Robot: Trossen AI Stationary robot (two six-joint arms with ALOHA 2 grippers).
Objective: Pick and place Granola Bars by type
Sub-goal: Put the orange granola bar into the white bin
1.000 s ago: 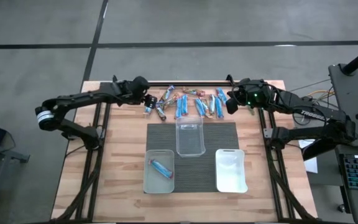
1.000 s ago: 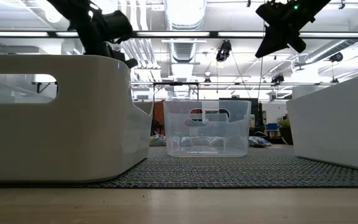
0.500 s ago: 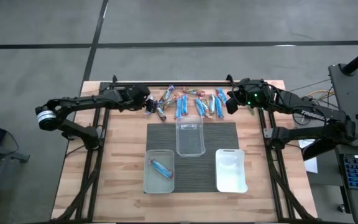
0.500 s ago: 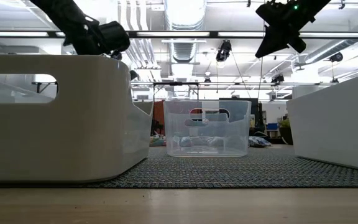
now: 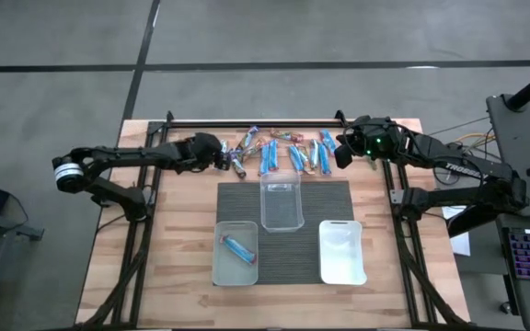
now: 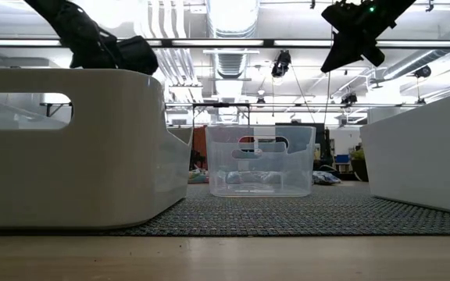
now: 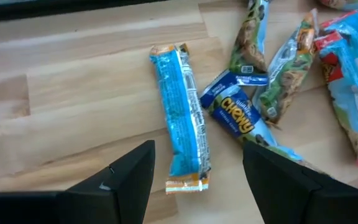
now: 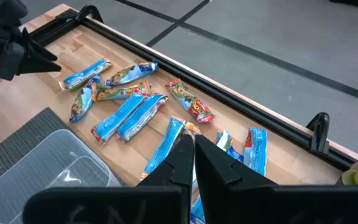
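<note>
The granola bars [image 5: 283,152] lie scattered along the table's [image 5: 182,239] twelve o'clock edge, and one blue bar [image 5: 238,247] sits inside the tub [image 5: 219,267] at seven o'clock. The left gripper [image 5: 221,158], fingers spread, hangs low just at nine o'clock of the pile, straddling a blue bar [image 7: 182,118]. The right gripper [image 5: 343,154], fingers pressed together, hovers at three o'clock of the pile.

The bench [image 5: 182,248] is seen from overhead and level from its surface; wrist views share the bars [image 8: 129,115].
</note>
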